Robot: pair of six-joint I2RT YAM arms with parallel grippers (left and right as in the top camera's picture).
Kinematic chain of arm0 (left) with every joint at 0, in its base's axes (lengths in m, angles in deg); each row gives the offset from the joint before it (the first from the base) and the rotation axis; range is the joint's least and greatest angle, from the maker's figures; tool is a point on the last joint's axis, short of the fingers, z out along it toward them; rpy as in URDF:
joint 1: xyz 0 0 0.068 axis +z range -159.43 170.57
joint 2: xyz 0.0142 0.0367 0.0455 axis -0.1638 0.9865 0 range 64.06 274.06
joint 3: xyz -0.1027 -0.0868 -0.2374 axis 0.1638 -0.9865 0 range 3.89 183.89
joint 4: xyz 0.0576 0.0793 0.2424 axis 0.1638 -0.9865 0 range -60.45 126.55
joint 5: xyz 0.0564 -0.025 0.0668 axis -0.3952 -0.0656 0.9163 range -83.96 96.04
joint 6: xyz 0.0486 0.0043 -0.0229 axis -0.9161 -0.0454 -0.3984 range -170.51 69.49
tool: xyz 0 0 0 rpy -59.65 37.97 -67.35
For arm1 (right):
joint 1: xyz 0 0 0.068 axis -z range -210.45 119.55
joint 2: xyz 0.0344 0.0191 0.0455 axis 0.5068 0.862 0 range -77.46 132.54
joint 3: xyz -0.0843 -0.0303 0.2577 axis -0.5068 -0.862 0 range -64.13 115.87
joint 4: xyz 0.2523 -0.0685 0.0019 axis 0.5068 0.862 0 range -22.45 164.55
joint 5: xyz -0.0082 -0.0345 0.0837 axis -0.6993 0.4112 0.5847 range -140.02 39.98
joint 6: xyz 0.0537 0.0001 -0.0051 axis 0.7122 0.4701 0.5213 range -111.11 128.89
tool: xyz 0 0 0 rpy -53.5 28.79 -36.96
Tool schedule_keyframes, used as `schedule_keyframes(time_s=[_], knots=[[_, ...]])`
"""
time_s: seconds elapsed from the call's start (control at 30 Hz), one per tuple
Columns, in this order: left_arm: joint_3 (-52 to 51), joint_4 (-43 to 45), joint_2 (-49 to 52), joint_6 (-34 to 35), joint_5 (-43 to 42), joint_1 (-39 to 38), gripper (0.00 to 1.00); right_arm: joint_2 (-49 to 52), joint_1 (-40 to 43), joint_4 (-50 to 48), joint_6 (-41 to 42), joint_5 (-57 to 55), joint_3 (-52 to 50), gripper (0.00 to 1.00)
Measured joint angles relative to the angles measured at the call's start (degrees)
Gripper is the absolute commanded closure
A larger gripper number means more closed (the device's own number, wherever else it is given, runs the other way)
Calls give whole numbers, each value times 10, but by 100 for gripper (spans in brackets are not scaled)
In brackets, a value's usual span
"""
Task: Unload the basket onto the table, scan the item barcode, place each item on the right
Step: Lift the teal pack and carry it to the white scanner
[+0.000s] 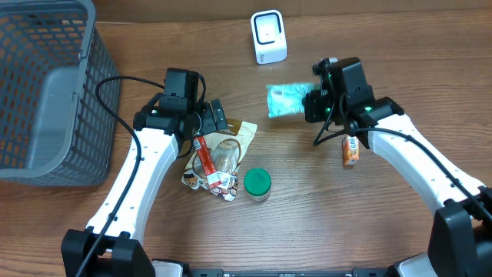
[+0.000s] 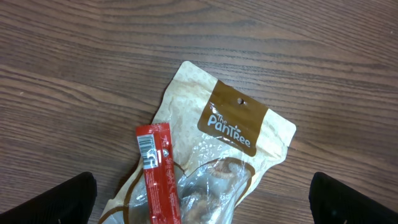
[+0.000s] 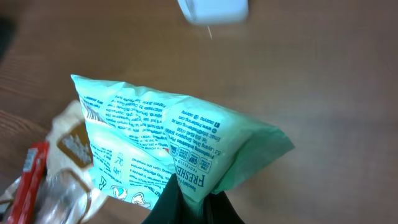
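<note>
Far left of the overhead view you've got a grey mesh basket [image 1: 46,92]. Left pincer [image 1: 215,117] is spread wide over a tan pouch [image 2: 233,127] branded "The PanTree". A red stick pack [image 2: 158,174] lies across it, with a barcode-like patch near its top end. Right of centre, the right pincer [image 3: 189,205] is clenched on the mint-green packet [image 3: 180,143]. It's crinkled, with dense dark-green print and "FRESHE…" legible. It sits just below the white scanner [image 1: 268,36] at top centre.

Wooden table [image 1: 307,223] with basket [image 1: 92,92], scanner [image 1: 268,36], brown pouch [image 1: 240,132], green-lidded jar [image 1: 257,183], small orange packet [image 1: 350,151].
</note>
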Motion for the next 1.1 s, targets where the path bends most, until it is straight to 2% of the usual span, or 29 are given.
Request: schedule_keyframes(time_s=[0.13, 0.3, 0.5, 0.73, 0.87, 1.1], knots=[[0, 0, 0, 0, 0, 0, 0, -1, 0, -79, -88, -14, 1, 96], [0, 0, 0, 0, 0, 0, 0, -1, -6, -201, -223, -92, 1, 96], [0, 0, 0, 0, 0, 0, 0, -1, -12, -381, -396, -170, 2, 96], [0, 0, 0, 0, 0, 0, 0, 22, -12, -609, -601, -189, 9, 97], [0, 0, 0, 0, 0, 0, 0, 84, -12, -643, -688, -189, 41, 97], [0, 0, 0, 0, 0, 0, 0, 228, -15, -650, -739, -197, 141, 96]])
